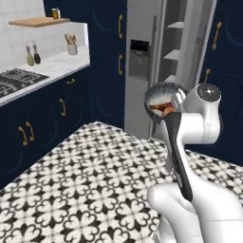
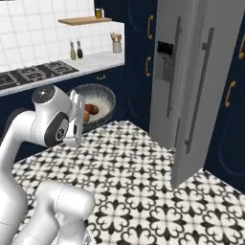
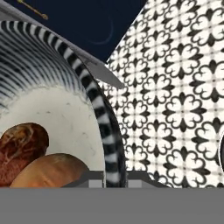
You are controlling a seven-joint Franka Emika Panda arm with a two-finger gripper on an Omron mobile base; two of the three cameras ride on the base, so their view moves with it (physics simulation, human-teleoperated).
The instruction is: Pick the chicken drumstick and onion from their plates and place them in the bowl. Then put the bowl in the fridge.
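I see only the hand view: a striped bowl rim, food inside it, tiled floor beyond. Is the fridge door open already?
Observer: Yes. In the left base view one door of the fridge stands open, and grey shelves show inside.
Operator: Where is the bowl compared to it?
Observer: The bowl hangs in the air above the floor, in front of the fridge and not yet inside it.
Operator: Is the bowl level?
Observer: No. In the right base view its mouth tilts toward the base, with the chicken drumstick and onion lying in it.
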